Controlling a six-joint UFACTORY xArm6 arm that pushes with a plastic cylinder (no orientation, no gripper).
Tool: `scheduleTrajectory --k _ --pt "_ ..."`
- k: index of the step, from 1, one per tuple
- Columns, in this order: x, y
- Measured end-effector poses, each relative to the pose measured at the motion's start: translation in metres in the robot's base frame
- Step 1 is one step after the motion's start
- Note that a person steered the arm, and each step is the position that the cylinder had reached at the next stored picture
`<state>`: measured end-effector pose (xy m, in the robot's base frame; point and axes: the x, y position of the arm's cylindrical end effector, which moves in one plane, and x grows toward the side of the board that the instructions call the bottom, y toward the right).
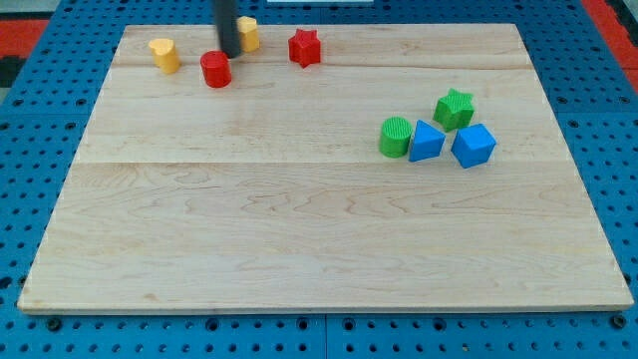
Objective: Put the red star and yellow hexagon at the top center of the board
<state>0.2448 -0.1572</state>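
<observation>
Nearest the view's bottom, the wooden bench (299, 249) carries nothing. Midway up, toward the view's right, stands a cluster apart from the task: a green cylinder (396, 137), a blue triangular block (426, 141) touching it, a blue cube-like block (474, 146), and a green star (455, 108) just behind them.

Along the view's top edge lie the task's pieces. The red star (305, 47) sits near the top, a little left of centre. The yellow hexagon (248, 33) stands farther left, partly hidden by the dark rod. My tip (230, 54) is moving fast at the hexagon's left flank, apparently touching or just beside it, with a red cylinder (215, 70) just beside my tip on its lower left. A second yellow block (165, 54), of rounded and uncertain shape, lies farther left, well apart.

The arm carries no hand, only the rod, so there is nothing to spread or pinch.

Governing relation: the hexagon lies to the right of my tip, and the red star lies beyond it in the same direction. A rightward push would therefore probably carry the hexagon toward the star and the top centre; the red cylinder lies behind that line and should stay undisturbed.
</observation>
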Motion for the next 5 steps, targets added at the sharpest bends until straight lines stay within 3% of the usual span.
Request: scheduleTrajectory --k 1,2,3,4,5 --pt "-0.016 -0.071" --pt "-0.053 -0.040" --pt "-0.033 0.047" --pt "-0.048 0.113" --pt "-0.052 0.100"
